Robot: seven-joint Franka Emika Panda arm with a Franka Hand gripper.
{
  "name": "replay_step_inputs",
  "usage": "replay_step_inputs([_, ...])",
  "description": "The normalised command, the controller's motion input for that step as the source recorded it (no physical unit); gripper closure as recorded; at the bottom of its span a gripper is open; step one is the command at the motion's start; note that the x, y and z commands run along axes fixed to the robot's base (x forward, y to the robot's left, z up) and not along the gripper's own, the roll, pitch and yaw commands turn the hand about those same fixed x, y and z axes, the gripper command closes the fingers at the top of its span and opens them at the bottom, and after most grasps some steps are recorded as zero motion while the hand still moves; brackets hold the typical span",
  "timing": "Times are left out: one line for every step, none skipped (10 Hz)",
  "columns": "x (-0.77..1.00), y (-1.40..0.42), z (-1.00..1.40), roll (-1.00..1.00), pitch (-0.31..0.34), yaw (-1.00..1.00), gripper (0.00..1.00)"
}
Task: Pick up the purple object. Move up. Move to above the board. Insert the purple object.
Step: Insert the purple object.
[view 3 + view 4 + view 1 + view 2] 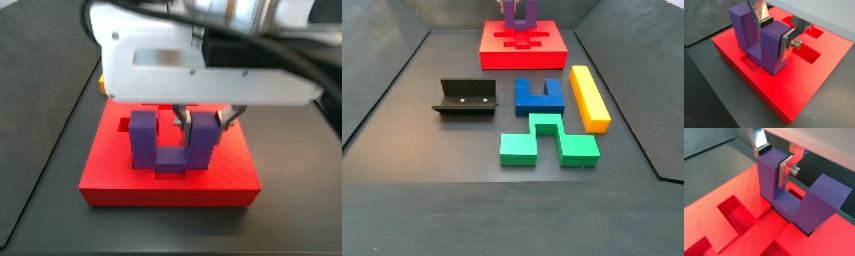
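Note:
The purple object [759, 42] is a U-shaped block standing prongs up, with its base sunk in a cutout of the red board [814, 80]. My gripper [774, 30] is directly above it, shut on one prong. One silver finger [791, 42] lies flat against that prong's side and the other pad presses the opposite side. The other prong is free. The purple object [794, 203], the gripper [774, 160] and the board [721, 190] also show in a wrist view. In a side view the gripper [201, 122] holds a prong of the purple object [171, 152] on the board [167, 187].
In a side view the board [525, 52] lies at the far end of the dark floor. Nearer are the fixture [465, 98], a blue notched block [540, 96], a yellow bar [588, 97] and a green notched block [545, 140]. Dark walls slope up around the floor.

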Motion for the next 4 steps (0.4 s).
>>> replay_step_inputs([0.0,0.0,-0.8,-0.02,0.0,0.0,1.0])
replay_step_inputs([0.0,0.0,-0.88,-0.03,0.0,0.01,1.0])
replay_step_inputs([0.0,0.0,-0.74,0.0,0.0,0.01,1.0])
replay_step_inputs([0.0,0.0,0.0,0.0,0.0,0.0,1.0])
